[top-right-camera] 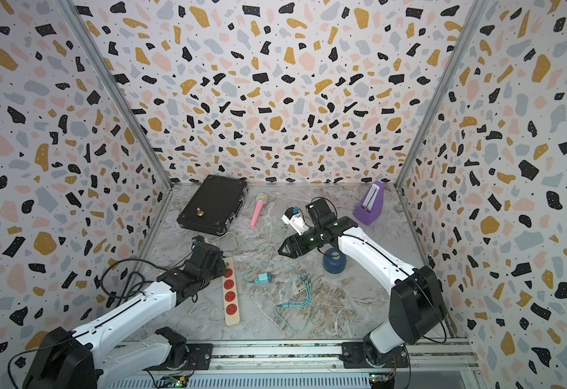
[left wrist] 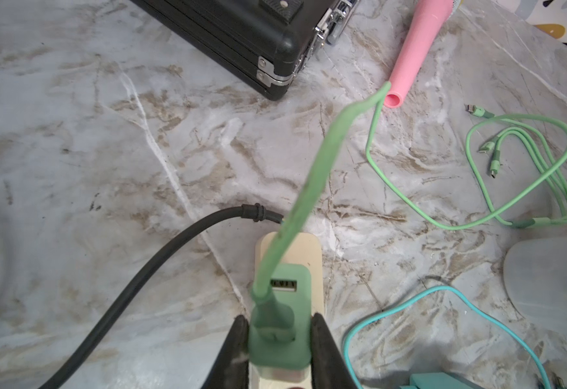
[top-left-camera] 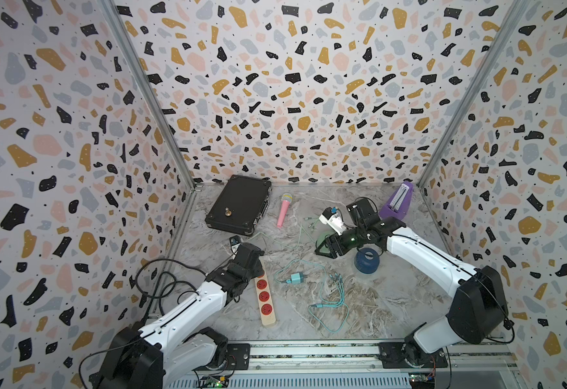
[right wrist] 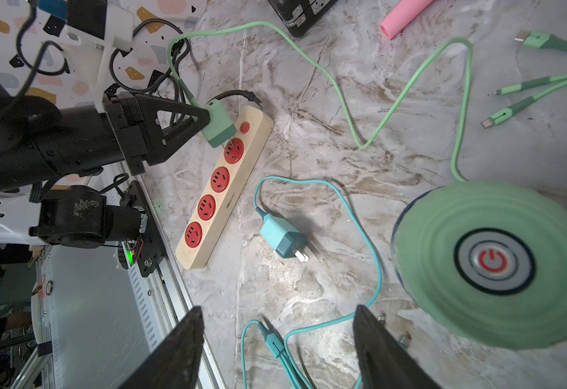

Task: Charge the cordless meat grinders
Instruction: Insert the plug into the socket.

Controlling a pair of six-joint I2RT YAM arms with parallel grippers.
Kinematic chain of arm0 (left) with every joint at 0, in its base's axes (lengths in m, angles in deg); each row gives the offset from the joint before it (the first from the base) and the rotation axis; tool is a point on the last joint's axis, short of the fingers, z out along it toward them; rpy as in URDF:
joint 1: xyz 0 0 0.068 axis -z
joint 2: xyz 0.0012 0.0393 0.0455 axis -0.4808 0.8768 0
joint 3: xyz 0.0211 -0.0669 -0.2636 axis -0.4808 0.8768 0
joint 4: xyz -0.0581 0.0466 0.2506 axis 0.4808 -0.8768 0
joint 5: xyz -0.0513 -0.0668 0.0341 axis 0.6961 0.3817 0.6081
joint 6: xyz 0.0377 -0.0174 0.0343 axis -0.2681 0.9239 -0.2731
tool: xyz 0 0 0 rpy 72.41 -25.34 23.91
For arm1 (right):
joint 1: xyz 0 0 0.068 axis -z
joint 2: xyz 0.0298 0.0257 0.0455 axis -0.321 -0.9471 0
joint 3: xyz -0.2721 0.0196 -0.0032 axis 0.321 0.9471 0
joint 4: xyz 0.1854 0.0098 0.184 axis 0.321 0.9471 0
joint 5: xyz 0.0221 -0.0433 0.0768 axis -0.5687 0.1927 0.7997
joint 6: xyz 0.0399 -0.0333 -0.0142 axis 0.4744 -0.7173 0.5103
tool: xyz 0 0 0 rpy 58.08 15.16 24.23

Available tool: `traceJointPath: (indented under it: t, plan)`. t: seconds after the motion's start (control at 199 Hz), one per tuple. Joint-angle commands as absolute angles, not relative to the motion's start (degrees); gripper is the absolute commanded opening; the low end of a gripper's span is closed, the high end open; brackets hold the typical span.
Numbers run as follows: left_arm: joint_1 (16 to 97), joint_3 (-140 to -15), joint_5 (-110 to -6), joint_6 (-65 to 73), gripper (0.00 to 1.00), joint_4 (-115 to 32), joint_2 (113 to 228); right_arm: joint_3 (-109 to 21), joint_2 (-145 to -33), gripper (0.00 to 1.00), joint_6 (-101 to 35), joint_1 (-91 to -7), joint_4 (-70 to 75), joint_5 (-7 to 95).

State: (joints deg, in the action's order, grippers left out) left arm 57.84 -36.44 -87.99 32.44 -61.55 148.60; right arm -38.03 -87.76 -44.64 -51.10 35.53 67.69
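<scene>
Grip of left jaws on green adapter (right wrist: pixel 219 126) at power strip (right wrist: pixel 230 206); right jaws apart, empty.

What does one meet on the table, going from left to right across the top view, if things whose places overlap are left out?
black case → pink microphone → blue grinder → purple metronome
</scene>
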Motion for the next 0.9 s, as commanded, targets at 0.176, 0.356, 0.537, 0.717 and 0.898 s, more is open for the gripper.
traceJointPath:
  t: [0.176, 0.356, 0.537, 0.717, 0.898]
  plan:
    - [63.89, -35.30, -90.74, 38.86, 0.00, -70.48, 151.88, -36.11, -86.07, 0.71, -43.79, -51.33, 35.47, 67.23]
    - [67.89, -35.23, -92.35, 42.68, 0.00, -75.20, 149.95, -32.77, -84.13, 0.71, -42.16, -51.33, 32.74, 67.44]
    - [70.66, -34.51, -93.05, 45.48, 0.00, -76.30, 150.92, -31.32, -83.57, 0.71, -40.64, -51.33, 30.71, 68.46]
    - [70.75, -34.94, -92.05, 44.98, 0.00, -74.71, 155.75, -31.19, -82.02, 0.71, -41.46, -51.33, 31.53, 67.71]
    - [70.27, -37.33, -93.19, 41.54, 0.00, -73.55, 160.23, -30.82, -81.38, 0.71, -41.75, -51.33, 32.43, 67.84]
